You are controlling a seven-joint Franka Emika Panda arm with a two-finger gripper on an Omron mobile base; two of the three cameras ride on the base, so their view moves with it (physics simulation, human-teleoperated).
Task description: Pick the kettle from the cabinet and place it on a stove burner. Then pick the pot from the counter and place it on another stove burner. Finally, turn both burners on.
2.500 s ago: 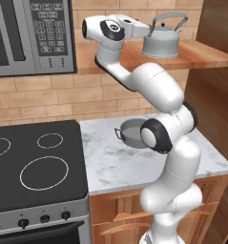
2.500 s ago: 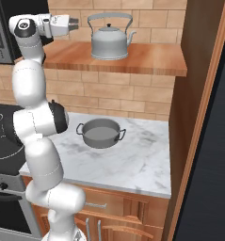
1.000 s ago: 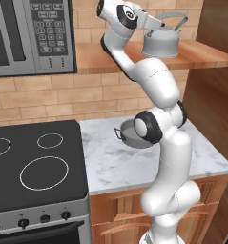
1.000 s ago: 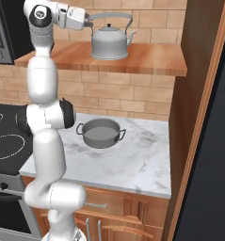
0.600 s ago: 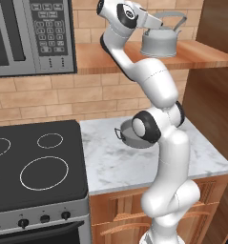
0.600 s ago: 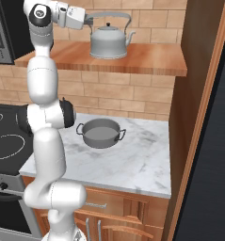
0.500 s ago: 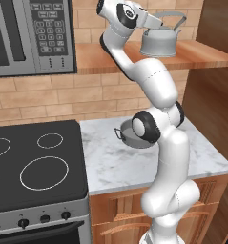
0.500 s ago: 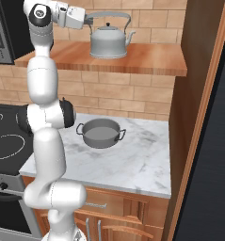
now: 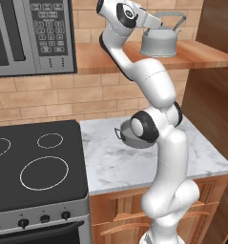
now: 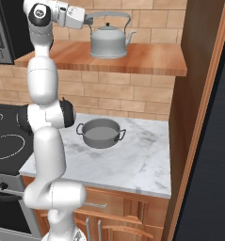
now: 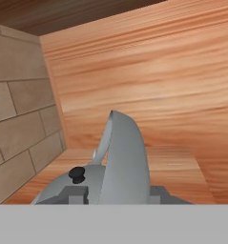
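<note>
Left base view. Arm raised from lower right, reaching up to the wooden cabinet (image 9: 206, 53) shelf. Gripper (image 9: 159, 22) level with the arched handle of the kettle (image 9: 158, 44), at its left end. Kettle upright on the shelf board, right of the microwave (image 9: 32, 35). Below, on the white marble counter (image 9: 110, 164), pot (image 9: 126, 136) largely hidden behind the arm's elbow, one loop handle visible at its left. Black stove (image 9: 34, 164) at left, burner rings bare, knobs along the front edge. Brick wall (image 9: 63, 97) between shelf and counter.

Right base view. Arm rising from lower left, wrist bent to the right at shelf height. Gripper (image 10: 89, 20) at the left end of the kettle (image 10: 108, 41) handle, fingers (image 10: 87, 20) meeting the arch where it curves downward. Kettle upright on the cabinet (image 10: 147, 61) board, spout pointing right, dark wood side panel well to its right. Pot (image 10: 101, 132) upright and lidless on the counter (image 10: 132, 164), near the back wall, right of the arm and apart from it. Stove (image 10: 3, 136) edge at far left.

Hand view. Kettle (image 11: 63, 188) directly ahead, low in frame, knobbed lid at left. Handle band rising edge-on between the two fingertips (image 11: 76, 194), one tip on each side, partly closed and pressed against it: handle gripped. Cabinet (image 11: 172, 164) board beneath, wood panel beyond, brick wall (image 11: 20, 133) at left.
</note>
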